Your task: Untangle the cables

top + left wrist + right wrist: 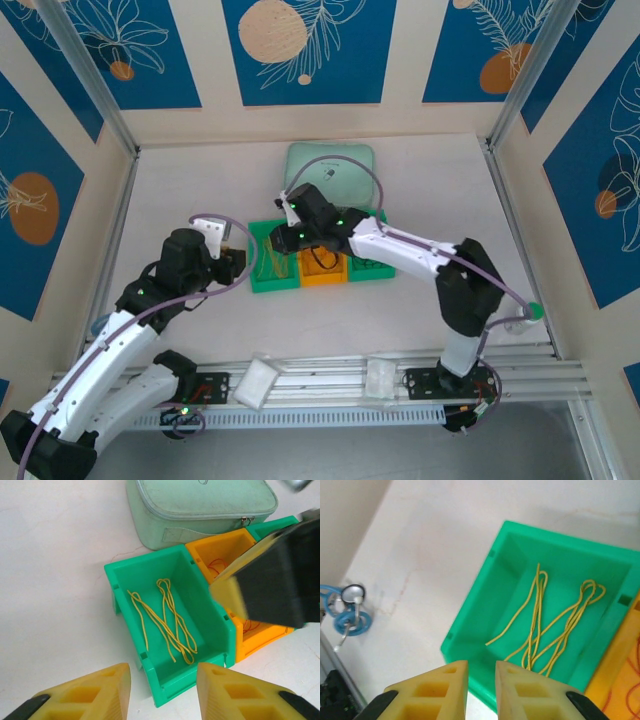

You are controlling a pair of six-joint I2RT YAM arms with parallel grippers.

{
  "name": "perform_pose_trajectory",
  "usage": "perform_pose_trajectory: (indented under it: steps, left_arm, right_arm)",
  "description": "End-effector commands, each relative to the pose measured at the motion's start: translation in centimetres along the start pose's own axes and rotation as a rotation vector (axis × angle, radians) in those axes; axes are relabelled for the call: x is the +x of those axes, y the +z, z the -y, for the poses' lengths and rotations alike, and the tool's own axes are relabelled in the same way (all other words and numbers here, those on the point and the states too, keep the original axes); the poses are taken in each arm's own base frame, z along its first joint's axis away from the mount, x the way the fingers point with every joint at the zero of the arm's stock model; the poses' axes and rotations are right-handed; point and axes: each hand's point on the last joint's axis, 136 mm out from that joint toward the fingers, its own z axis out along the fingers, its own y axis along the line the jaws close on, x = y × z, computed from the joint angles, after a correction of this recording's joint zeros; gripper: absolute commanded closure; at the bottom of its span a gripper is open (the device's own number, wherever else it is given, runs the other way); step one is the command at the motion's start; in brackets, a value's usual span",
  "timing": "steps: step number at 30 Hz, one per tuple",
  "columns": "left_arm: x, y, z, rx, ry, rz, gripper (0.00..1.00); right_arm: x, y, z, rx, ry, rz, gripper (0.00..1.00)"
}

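Several thin yellow cables [186, 652] lie loosely looped inside the left green bin [187, 677]; they also show from the other side [534, 620] in that bin [477, 582]. Reddish cables [215, 566] lie in the orange bin [322, 272] beside it. My left gripper [164, 672] hovers open over the bin's near corner, with nothing between its fingers. My right gripper [481, 666] hangs above the bin's opposite rim, its jaws slightly open and holding nothing. From above, the left gripper [240, 262] and the right gripper [283, 235] flank this bin.
A pale green zipped pouch [330, 168] lies just behind the bins. A second green bin [372, 266] stands right of the orange one. A light-blue coiled cord with a metal ring [347, 612] lies on the table left of the bins. Walls close in the table.
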Motion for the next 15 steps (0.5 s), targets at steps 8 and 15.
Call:
perform_pose_trajectory:
  steps: [8,15]
  left_arm:
    - [-0.7,0.5,-0.3,-0.017,0.019,0.03,0.59]
    - [-0.9,0.9,-0.4,-0.023,0.043,0.03,0.59]
  right_arm:
    - [-0.3,-8.5,3.7,0.054,0.009,0.168,0.73]
    - [1.5,-13.9,9.4,0.183,0.086,0.247,0.67]
